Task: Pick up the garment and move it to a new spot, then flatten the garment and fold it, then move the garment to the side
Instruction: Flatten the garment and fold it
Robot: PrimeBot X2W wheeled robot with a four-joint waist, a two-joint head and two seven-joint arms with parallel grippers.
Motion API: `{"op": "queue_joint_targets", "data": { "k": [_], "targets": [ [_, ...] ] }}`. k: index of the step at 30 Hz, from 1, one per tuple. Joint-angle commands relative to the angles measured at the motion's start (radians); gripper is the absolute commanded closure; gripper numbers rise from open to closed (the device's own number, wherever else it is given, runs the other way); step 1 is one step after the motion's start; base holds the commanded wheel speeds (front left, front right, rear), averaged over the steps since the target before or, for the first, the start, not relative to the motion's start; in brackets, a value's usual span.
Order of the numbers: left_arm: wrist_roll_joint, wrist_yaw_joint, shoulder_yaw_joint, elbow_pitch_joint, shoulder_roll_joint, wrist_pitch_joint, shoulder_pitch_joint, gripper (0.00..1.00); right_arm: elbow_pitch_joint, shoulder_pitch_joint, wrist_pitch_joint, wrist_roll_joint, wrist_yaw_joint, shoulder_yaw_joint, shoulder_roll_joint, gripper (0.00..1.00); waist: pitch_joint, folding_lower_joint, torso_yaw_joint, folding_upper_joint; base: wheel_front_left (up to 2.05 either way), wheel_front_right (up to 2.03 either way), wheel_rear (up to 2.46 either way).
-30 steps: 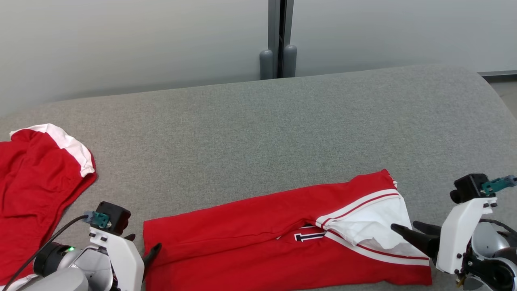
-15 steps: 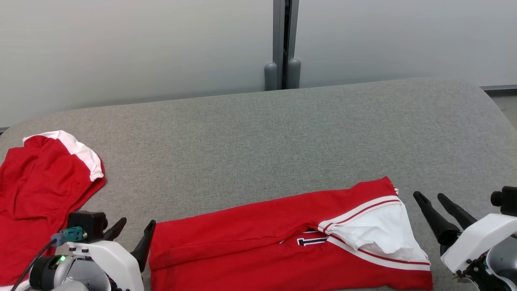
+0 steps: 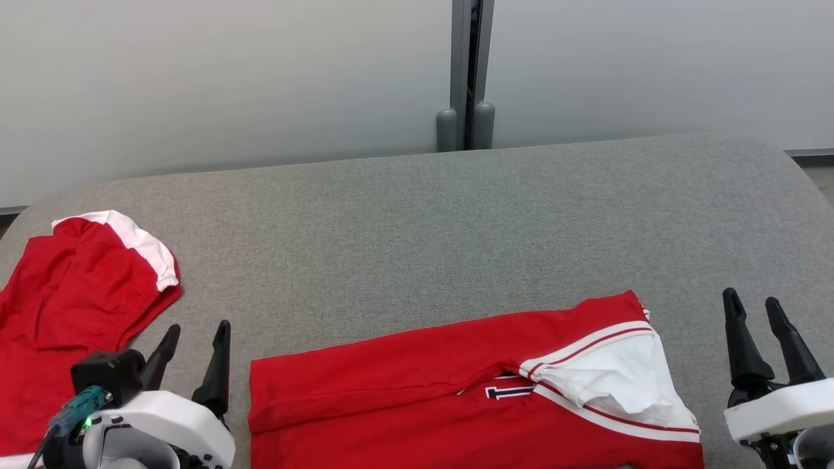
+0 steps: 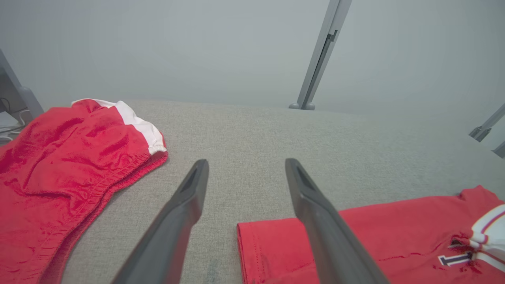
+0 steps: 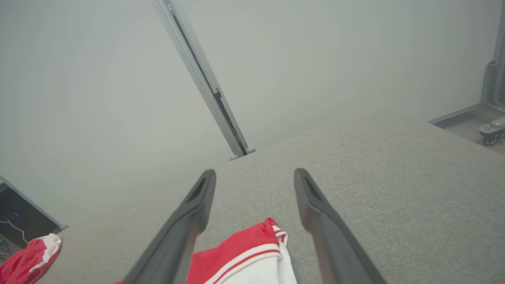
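The garment (image 3: pixel 417 384), red with white striped panels and a dark number, lies folded into a long strip at the near edge of the grey table (image 3: pixel 456 221). My left gripper (image 3: pixel 198 327) stands open just left of the garment's left end, fingers pointing away from me, nothing between them. My right gripper (image 3: pixel 750 298) stands open to the right of the white sleeve end, also empty. In the left wrist view, the open gripper (image 4: pixel 247 161) is above the garment's (image 4: pixel 394 228) red corner. The right wrist view has the open gripper (image 5: pixel 255 171) over the garment's (image 5: pixel 244 256) striped end.
A second red garment with a white band (image 3: pixel 71 293) lies crumpled at the table's left edge, close to my left arm. A grey partition post (image 3: pixel 466 78) stands behind the table. The table's far right corner is rounded, with floor and a caster (image 5: pixel 489 136) beyond.
Both grippers turned from pointing inward at the garment's ends to pointing away across the table, and the right one drew back off the white sleeve. The camera also shifted.
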Motion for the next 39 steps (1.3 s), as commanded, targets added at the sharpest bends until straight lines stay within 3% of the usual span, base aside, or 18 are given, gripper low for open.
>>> {"op": "queue_joint_targets", "data": {
  "k": [1, 6, 14, 24, 34, 39],
  "targets": [
    [0.046, -0.013, 0.046, -0.001, -0.014, -0.007, 0.022, 0.0, -0.002, 0.019, -0.041, -0.015, 0.0, 0.002, 0.004, 0.0, 0.0, 0.0, 0.002, -0.0001, 0.0, 0.0, 0.0],
    [0.174, -0.06, 0.195, 0.006, -0.087, -0.007, 0.101, 0.0, 0.034, 0.012, -0.12, -0.05, 0.0, 0.038, -0.003, 0.0, 0.003, 0.0, -0.002, -0.0001, 0.0, 0.0, 0.0],
    [0.295, -0.144, 0.32, 0.038, -0.182, -0.007, 0.171, 0.0, 0.193, -0.048, -0.158, -0.113, 0.0, 0.113, -0.038, 0.0, 0.011, 0.0, -0.003, -0.0001, 0.0, 0.0, 0.0],
    [0.358, -0.211, 0.369, 0.078, -0.227, -0.007, 0.167, 0.0, 0.48, -0.175, -0.089, -0.08, 0.0, 0.165, -0.052, 0.0, 0.026, 0.0, 0.027, -0.0001, 0.0, 0.0, 0.0],
    [0.38, -0.242, 0.384, 0.104, -0.244, -0.007, 0.156, 0.0, 0.695, -0.249, -0.104, -0.008, 0.0, 0.193, -0.041, 0.0, 0.041, 0.0, 0.075, -0.0001, 0.0, 0.0, 0.0],
    [0.388, -0.254, 0.389, 0.112, -0.247, -0.007, 0.151, 0.0, 0.79, -0.27, -0.059, 0.044, 0.0, 0.211, -0.027, 0.0, 0.046, 0.0, 0.091, -0.0001, 0.0, 0.0, 0.0]
  ]
}}
